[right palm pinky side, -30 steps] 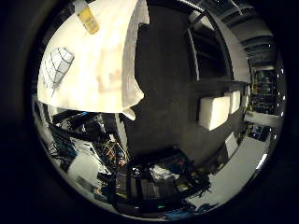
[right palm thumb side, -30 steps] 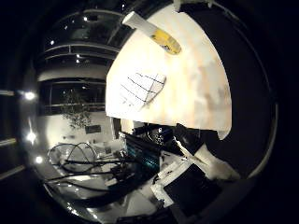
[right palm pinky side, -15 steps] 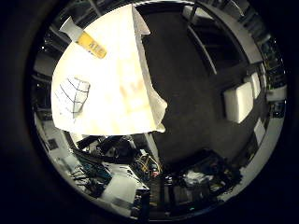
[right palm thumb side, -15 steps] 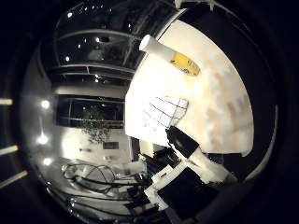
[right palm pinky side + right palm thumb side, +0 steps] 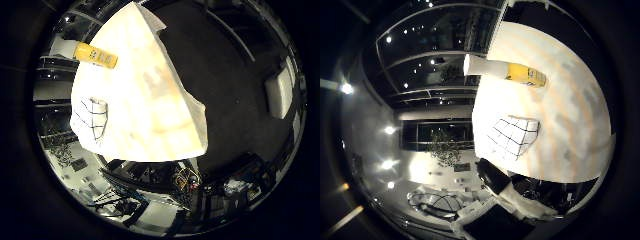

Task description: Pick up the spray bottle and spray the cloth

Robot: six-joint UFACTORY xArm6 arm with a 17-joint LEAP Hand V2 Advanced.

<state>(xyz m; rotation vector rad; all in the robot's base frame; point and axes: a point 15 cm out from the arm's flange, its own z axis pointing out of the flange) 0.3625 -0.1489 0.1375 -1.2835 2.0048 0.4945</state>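
Thumb-side view: yellow-labelled white spray bottle (image 5: 512, 72) beside checked cloth (image 5: 514, 136).

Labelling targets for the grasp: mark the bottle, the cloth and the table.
bottle (image 5: 524, 74): thumb side palm view, on its yellow body.
cloth (image 5: 516, 136): thumb side palm view, on its checked middle.
table (image 5: 150, 105): little finger side palm view, on bare top.

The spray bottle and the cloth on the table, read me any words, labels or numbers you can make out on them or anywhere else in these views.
None can be read.
Spray bottle: its yellow label shows dark marks, too small and blurred to read.
Cloth: only a black grid pattern on white, no text.
Table: pale top, no print visible.
Room behind: lights and furniture only, no legible sign.
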